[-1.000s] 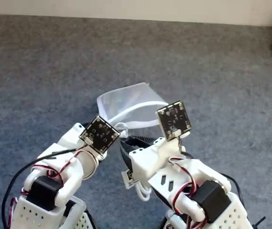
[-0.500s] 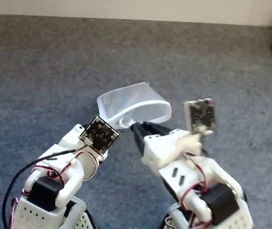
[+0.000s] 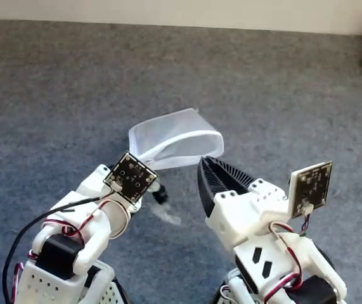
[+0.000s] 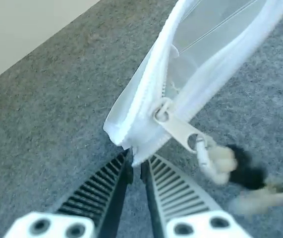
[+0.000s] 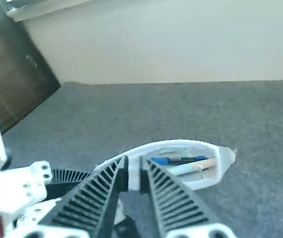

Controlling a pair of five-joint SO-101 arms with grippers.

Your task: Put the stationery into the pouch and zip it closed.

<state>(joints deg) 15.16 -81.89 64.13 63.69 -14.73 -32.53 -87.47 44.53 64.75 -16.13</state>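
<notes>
Right now the left claw [image 4: 137, 158] is pinching the near corner of the pouch [image 3: 177, 136], its jaws nearly together on the white fabric just below the end of the zip. The pouch is held up by that corner with its mouth gaping. Its long axis is running from that pinched corner away from the arms, toward the far right in the high view. The pull [image 4: 181, 133] is sitting at the pinched end, just beside the left claw, and a tassel [image 4: 233, 166] is dangling from it. Inside, the pens [image 5: 178, 160] are lying along the pouch's length, so I am judging the loading done and the zip not yet drawn.

The right claw [image 5: 134, 161] is hovering near the pouch's open rim with its jaws drawn together on nothing. The pull is lying to its left and closer to the arms' bases, between the two claws. Being free, this claw is looking like the one to take the pull and draw it along the pouch's axis, away from the left claw's hold.

Grey carpet is covering the whole surface. A pale wall [image 5: 181, 39] is closing it off at the far side, and a dark wooden cabinet [image 5: 7, 74] is standing at one end.
</notes>
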